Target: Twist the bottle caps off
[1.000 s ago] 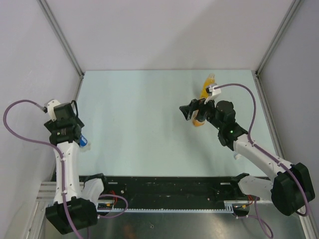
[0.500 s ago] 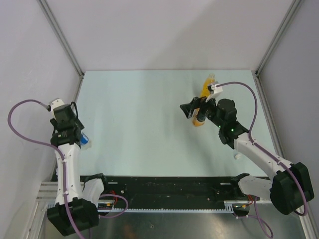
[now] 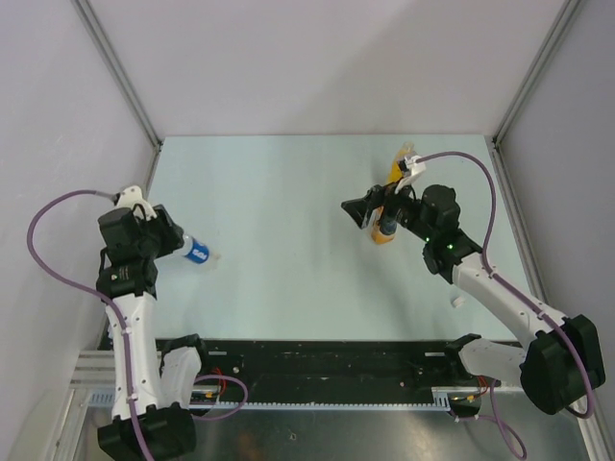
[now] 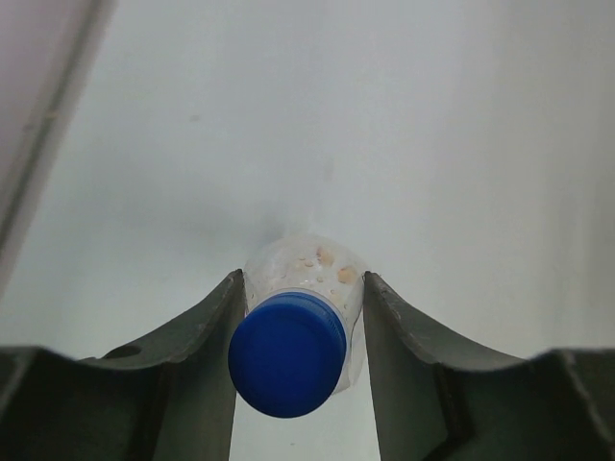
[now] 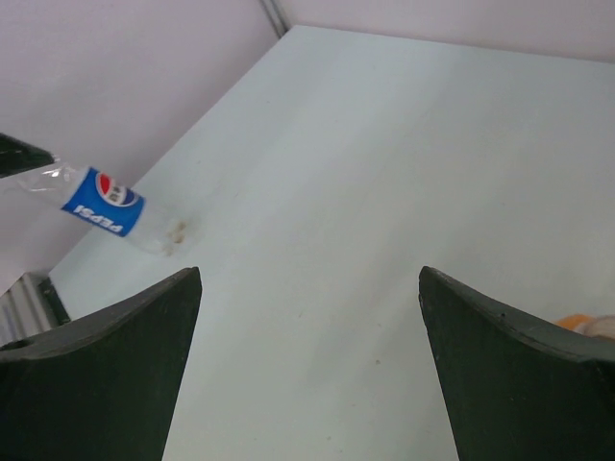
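Note:
My left gripper is shut on the clear blue-labelled water bottle and holds it tilted above the table, bottom pointing down to the right. In the left wrist view the gripper clamps the bottle just behind its blue cap, which faces the camera. My right gripper is open and empty, just left of the orange bottle. That bottle lies on the table, partly hidden by the gripper. In the right wrist view the gripper is wide open over bare table, with the water bottle far off.
A small white round thing lies on the table beside the right forearm. Grey walls with metal posts close in the table on the left, back and right. An orange edge shows at the right of the right wrist view.
My left arm has swung the water bottle from the table's left edge out to the right, so it now sticks out at a downward slant. My right gripper has barely moved.

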